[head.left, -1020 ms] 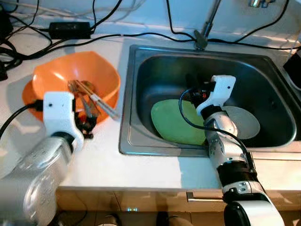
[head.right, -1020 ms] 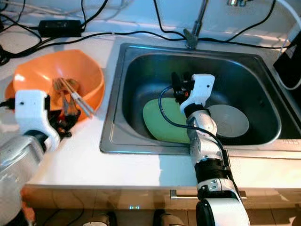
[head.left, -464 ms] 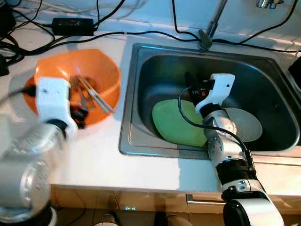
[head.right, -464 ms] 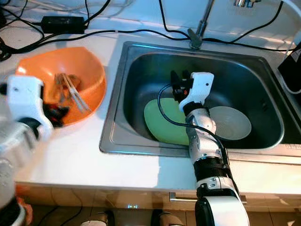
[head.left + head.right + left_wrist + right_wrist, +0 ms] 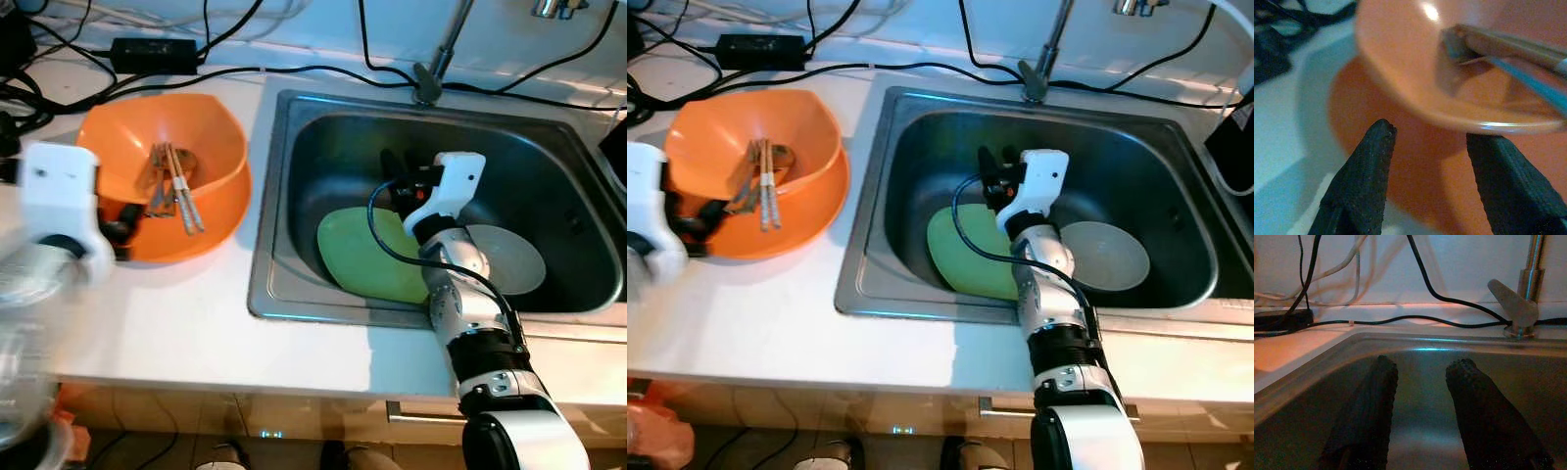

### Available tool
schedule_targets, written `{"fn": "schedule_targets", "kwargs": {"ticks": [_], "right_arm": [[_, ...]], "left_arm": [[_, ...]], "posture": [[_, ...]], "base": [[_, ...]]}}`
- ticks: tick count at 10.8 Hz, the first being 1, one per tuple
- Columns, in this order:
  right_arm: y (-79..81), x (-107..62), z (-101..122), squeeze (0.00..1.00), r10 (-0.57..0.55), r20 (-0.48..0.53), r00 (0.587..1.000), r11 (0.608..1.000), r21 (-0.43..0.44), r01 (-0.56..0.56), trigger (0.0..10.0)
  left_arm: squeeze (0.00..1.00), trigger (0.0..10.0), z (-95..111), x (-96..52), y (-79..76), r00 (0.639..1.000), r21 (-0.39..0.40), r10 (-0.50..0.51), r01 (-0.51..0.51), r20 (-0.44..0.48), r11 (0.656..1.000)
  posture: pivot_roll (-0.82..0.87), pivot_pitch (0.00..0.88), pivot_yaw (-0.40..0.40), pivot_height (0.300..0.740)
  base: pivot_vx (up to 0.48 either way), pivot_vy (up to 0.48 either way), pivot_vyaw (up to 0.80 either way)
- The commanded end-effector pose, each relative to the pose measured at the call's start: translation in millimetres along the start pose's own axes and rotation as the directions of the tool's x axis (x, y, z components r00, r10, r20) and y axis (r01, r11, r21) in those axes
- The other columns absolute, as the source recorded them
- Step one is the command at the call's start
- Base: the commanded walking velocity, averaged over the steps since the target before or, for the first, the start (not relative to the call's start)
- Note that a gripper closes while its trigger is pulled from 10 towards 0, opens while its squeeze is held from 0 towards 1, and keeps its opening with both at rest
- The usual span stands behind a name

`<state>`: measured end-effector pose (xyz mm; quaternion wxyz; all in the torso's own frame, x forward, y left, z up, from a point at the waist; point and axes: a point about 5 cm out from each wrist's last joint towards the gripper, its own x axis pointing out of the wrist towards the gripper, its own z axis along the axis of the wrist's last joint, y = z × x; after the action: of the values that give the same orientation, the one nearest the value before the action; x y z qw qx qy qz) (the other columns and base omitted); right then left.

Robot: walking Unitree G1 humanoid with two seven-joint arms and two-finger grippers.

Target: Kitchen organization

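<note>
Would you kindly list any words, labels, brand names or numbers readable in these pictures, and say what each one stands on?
None: no readable text anywhere.
The black power adapter shows no legible marking.
The orange bowl, green plate, grey plate and sink bear no lettering.

Left gripper at the orange dishes

Two black fingers (image 5: 1359, 188) spread apart, nothing between them, left gripper (image 5: 1425, 139) hovering just beside the orange bowl (image 5: 1415, 73). Bowl nested on an orange plate (image 5: 1400, 171) upon a pale counter (image 5: 1278, 137). Wooden-handled utensils (image 5: 1498, 46) lying inside the bowl. Dark cables (image 5: 1283, 19) blurred behind.
</note>
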<state>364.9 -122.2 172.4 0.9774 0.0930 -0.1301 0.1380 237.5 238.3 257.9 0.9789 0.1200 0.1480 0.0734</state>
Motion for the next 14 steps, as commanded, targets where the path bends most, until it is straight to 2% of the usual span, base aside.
{"fn": "schedule_targets", "kwargs": {"ticks": [1,2,3,5,6,7,8,9,10,11,12,14], "right_arm": [[-1.3,-7.0,-13.4,0.00,-0.013,-0.043,0.999,0.999,0.029,0.014,10.0],[-0.9,-6.9,-13.6,0.00,-0.011,-0.044,0.999,0.999,0.030,0.012,10.0],[0.1,-6.7,-14.5,0.00,-0.006,-0.046,0.999,0.999,0.032,0.008,10.0],[1.6,-6.4,-14.7,0.00,0.000,-0.045,0.999,0.999,0.034,0.001,10.0],[0.8,-6.8,-14.7,0.00,-0.001,-0.046,0.999,0.999,0.033,0.003,10.0],[0.3,-6.8,-14.7,0.00,-0.003,-0.045,0.999,0.999,0.033,0.005,10.0],[0.1,-6.8,-14.4,0.00,-0.006,-0.043,0.999,0.999,0.032,0.007,10.0],[-2.3,-6.7,-10.8,0.00,-0.019,-0.019,1.000,0.999,0.036,0.020,10.0],[-4.3,-6.8,-8.1,0.00,-0.031,0.000,1.000,0.999,0.042,0.031,10.0],[-6.5,-6.7,-4.9,0.00,-0.042,0.016,0.999,0.998,0.042,0.041,10.0],[-9.0,-6.1,1.0,0.00,-0.055,0.047,0.997,0.998,0.043,0.053,10.0],[-12.4,-5.5,7.6,0.00,-0.069,0.075,0.995,0.997,0.033,0.067,10.0]], "left_arm": [[0.00,10.0,-1.3,-3.0,9.2,1.000,0.014,0.020,-0.019,-0.013,1.000],[0.00,10.0,-1.2,-3.6,15.3,0.999,0.030,0.046,-0.045,-0.022,0.999],[0.00,10.0,-2.9,-3.5,29.8,0.991,0.062,0.123,-0.120,-0.045,0.991],[0.00,10.0,-5.4,-3.8,45.5,0.971,0.155,0.230,-0.218,-0.064,0.964],[0.00,10.0,-0.6,-3.1,76.5,0.879,0.274,0.475,-0.468,0.044,0.840],[0.00,10.0,3.2,-2.9,87.4,0.817,0.308,0.562,-0.571,0.128,0.761],[0.00,10.0,3.7,2.1,85.4,0.803,0.250,0.565,-0.596,0.189,0.763],[0.00,10.0,9.5,14.6,67.2,0.784,0.170,0.522,-0.596,0.337,0.785],[0.00,10.0,14.0,20.4,57.0,0.764,0.111,0.501,-0.586,0.406,0.803],[0.00,10.0,20.5,26.2,41.0,0.763,0.070,0.434,-0.526,0.478,0.848],[0.00,10.0,29.3,31.8,21.8,0.736,0.038,0.366,-0.468,0.569,0.883],[0.00,10.0,48.5,31.2,5.5,0.660,-0.010,0.310,-0.416,0.684,0.909]], "posture": [[0.21,0.160,-0.090,0.740],[0.21,0.160,-0.090,0.740],[0.22,0.156,-0.093,0.740],[0.22,0.156,-0.093,0.740],[0.21,0.147,-0.089,0.740],[0.21,0.147,-0.089,0.740],[0.20,0.142,-0.086,0.740],[0.19,0.131,-0.082,0.740],[0.19,0.131,-0.082,0.740],[0.17,0.123,-0.076,0.740],[0.17,0.116,-0.072,0.740],[0.16,0.105,-0.069,0.740]], "base": [[0.000,0.000,0.00],[0.000,0.000,0.00],[0.000,0.000,0.00],[0.000,0.000,0.00],[0.000,0.000,0.00],[0.000,0.000,0.00],[0.000,0.000,0.00],[0.000,0.000,0.00],[0.000,0.000,0.00],[0.000,0.000,0.00],[0.000,0.000,0.00],[0.000,0.000,0.00]]}}
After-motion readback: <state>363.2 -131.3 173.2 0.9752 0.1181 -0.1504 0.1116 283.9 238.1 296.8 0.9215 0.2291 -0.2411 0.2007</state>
